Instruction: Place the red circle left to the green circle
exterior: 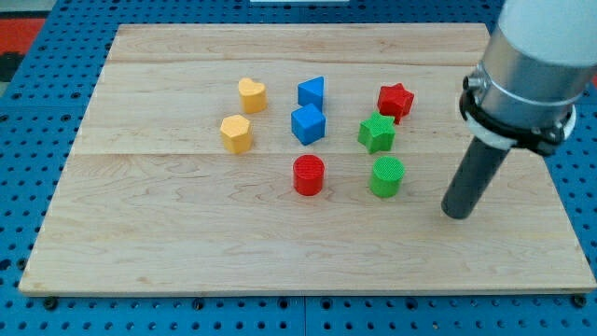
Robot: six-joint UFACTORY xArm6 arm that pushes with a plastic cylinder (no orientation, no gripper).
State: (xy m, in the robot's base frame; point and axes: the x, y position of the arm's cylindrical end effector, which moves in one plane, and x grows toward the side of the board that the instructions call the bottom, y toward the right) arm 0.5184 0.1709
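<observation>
The red circle (309, 175) stands on the wooden board near its middle. The green circle (386, 176) stands to its right at about the same height in the view, with a gap of about one block width between them. My tip (456, 213) rests on the board to the right of the green circle and slightly lower in the view, apart from it. It touches no block.
A green star (376, 133) and a red star (395, 101) lie above the green circle. A blue cube (308, 123) and a blue triangle (312, 92) lie above the red circle. A yellow heart (251, 94) and a yellow pentagon (236, 133) lie at the left.
</observation>
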